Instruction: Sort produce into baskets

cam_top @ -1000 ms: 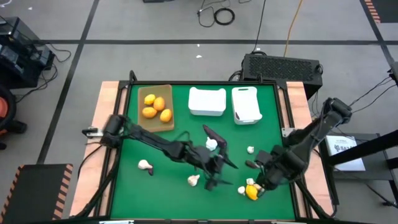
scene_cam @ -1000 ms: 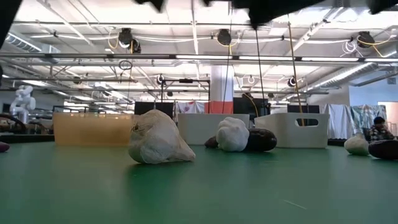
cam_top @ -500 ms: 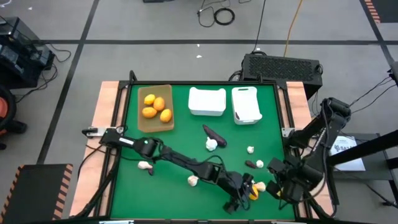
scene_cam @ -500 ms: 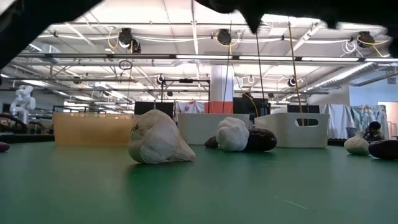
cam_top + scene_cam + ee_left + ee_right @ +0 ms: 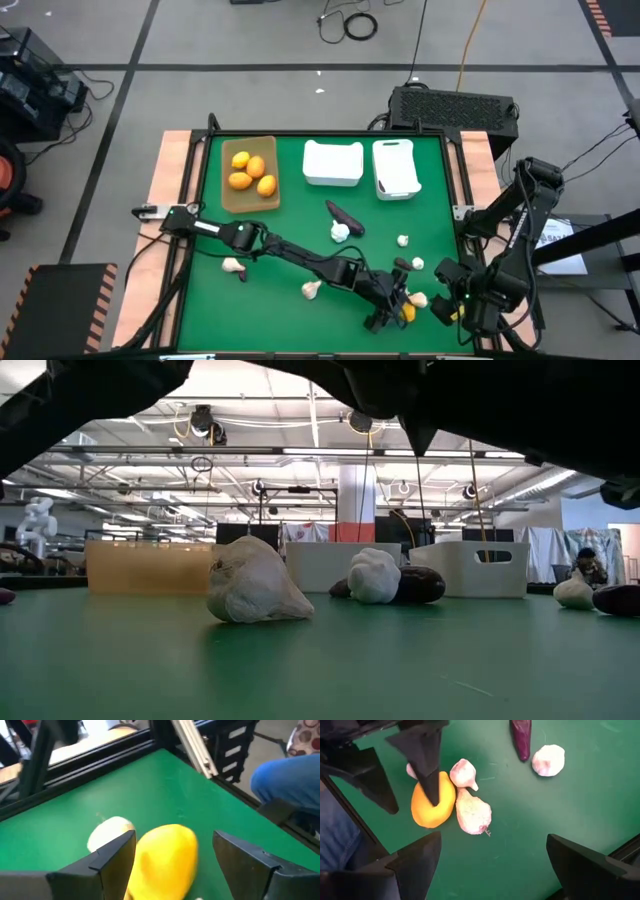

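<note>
Since half a second ago, the left gripper [image 5: 398, 309] is settling lower over the orange-yellow fruit [image 5: 405, 311] near the table's front right corner, and the right gripper [image 5: 452, 308] is now still near the table's right edge. The left gripper's fingers [image 5: 112, 855] are straddling the fruit, one on each side, spread wider than the fruit and not yet pressing it; from the right wrist view one dark finger tip [image 5: 427, 762] is reaching down across the fruit's top. A white garlic bulb [image 5: 106, 831] is lying just beyond the fruit, past the left finger, and two more bulbs [image 5: 472, 812] are touching or nearly touching the fruit on its near side, toward that gripper. A purple eggplant piece [image 5: 521, 735] and another bulb [image 5: 549, 760] are lying a little farther out. The right gripper is hanging released, jaws wide, holding nothing, just to the right of this cluster. Well behind both grippers, the tan tray [image 5: 272, 198] is holding four orange fruits [image 5: 250, 171], with two white bins [image 5: 333, 163] beside it.
</note>
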Available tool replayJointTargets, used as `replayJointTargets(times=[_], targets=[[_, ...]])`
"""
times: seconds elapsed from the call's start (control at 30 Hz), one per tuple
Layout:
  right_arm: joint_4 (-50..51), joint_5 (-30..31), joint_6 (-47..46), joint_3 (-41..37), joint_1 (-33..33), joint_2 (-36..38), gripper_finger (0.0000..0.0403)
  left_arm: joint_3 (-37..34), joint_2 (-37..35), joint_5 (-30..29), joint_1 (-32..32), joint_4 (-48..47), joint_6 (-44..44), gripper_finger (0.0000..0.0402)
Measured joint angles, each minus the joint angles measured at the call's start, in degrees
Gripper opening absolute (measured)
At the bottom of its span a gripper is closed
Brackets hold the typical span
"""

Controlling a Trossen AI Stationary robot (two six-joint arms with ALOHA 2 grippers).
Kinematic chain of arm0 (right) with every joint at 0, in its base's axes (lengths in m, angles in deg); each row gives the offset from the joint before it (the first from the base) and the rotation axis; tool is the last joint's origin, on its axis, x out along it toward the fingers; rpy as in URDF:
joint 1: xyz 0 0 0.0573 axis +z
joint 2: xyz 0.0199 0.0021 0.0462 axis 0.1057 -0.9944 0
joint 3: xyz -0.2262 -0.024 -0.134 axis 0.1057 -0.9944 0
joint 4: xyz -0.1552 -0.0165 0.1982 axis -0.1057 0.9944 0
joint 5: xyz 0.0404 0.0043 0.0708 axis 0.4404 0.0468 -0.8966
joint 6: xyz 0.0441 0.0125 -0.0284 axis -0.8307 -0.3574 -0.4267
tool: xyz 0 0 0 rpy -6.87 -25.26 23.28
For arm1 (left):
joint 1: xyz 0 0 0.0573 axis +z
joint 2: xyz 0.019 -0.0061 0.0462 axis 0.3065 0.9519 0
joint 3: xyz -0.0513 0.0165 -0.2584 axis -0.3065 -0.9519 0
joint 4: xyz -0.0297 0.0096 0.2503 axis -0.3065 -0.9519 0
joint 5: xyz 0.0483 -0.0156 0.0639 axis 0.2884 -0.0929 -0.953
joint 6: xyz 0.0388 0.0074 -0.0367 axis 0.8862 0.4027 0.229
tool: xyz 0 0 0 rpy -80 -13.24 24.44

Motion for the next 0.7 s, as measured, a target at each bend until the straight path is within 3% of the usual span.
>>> replayJointTargets(times=[0.7], targets=[[0.1, 0.2, -1.1, 0.0, 0.0, 0.0, 0.0351, -0.1, 0.6, -2.3, 1.7, -1.2, 2.3, 0.0269]])
